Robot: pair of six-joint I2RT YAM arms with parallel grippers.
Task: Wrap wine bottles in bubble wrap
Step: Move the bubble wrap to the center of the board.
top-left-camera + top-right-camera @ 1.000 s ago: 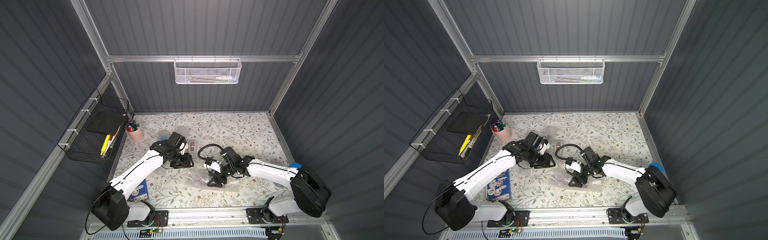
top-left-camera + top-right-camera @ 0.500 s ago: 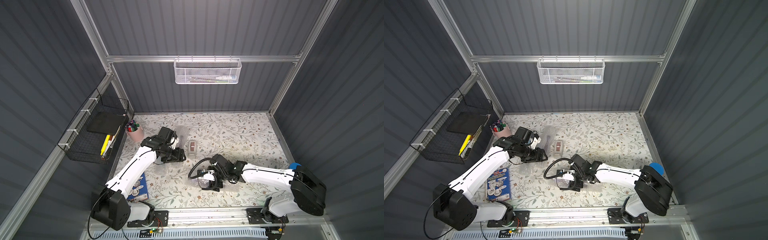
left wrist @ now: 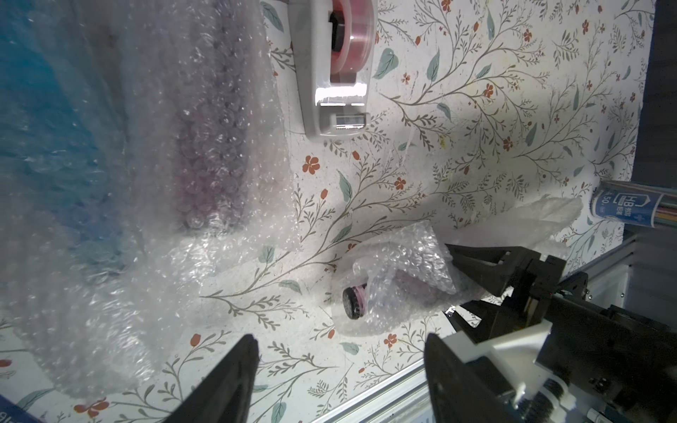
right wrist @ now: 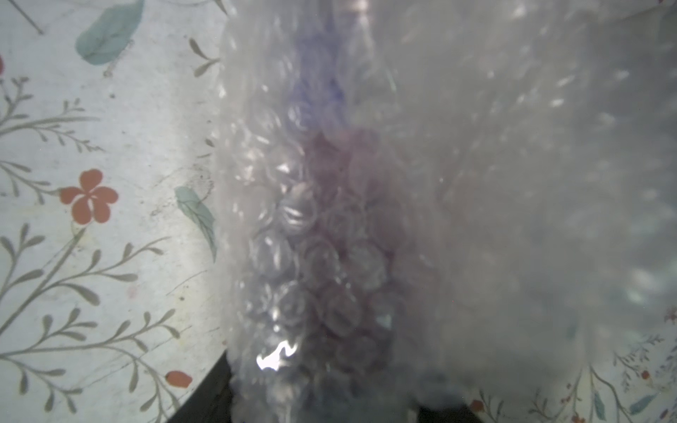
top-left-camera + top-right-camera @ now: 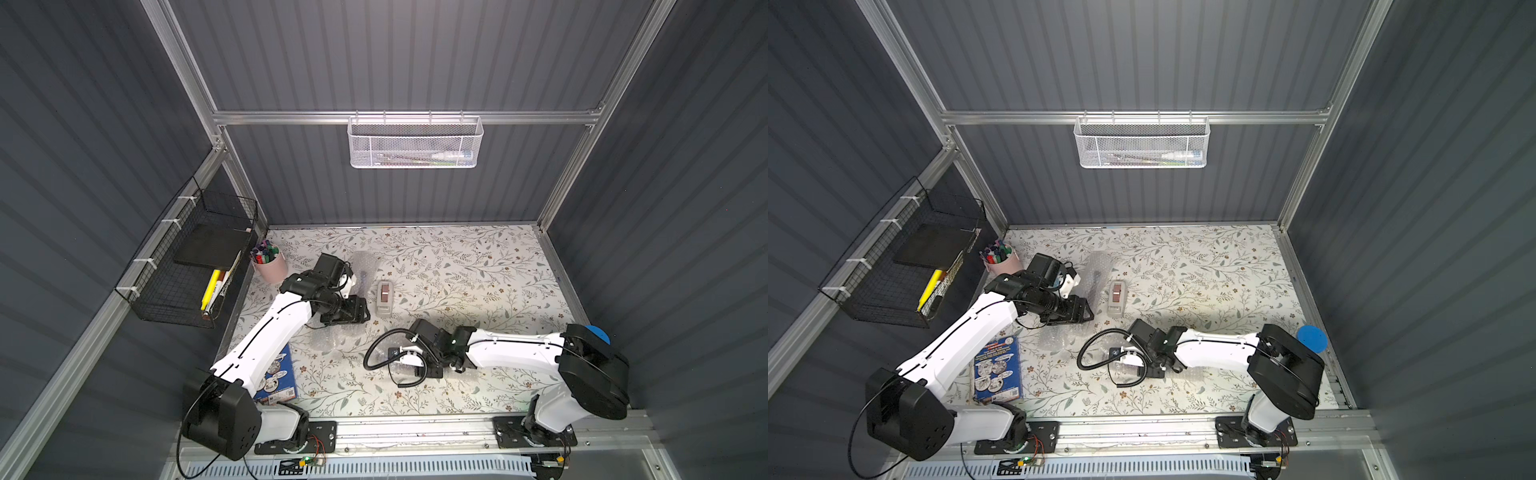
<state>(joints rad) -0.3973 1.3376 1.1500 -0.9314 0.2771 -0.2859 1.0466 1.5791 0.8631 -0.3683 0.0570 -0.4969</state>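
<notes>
**Desk:** Which bottle are you on, and where is it?

**Me:** The dark purple glass bottle (image 3: 353,302). It lies on its side near the front middle of the floral-print surface (image 5: 478,270), loosely rolled in a clear, crinkly sheet of bubble wrap (image 3: 414,263). Only its ribbed black cap end pokes out. My right claw (image 3: 450,280) straddles the far end of the roll, one finger on each side. I cannot tell whether it is pinching, because my right wrist view is all bubbles and a purple blur.

**Desk:** And the left?

**Me:** The left claw (image 3: 340,342) hangs wide and empty just above the surface, near the bundle but apart from it.

**Desk:** How will you finish the roll?

**Me:** The film looks springy and slack. I'd close through it onto the glass, not onto loose plastic, since I expect a round, smooth bottle to slide inside the sleeve. Then I'd bring the left claw down on the free flap to hold it flat. The grey tape dispenser with the pink roll (image 3: 333,66) stands close by for sealing.

**Desk:** The others?

**Me:** Further back, just beside the dispenser, a bright blue bottle (image 3: 55,128) and a second purple bottle (image 3: 208,146) lie side by side under bubbled film. Both look done to me.
</notes>
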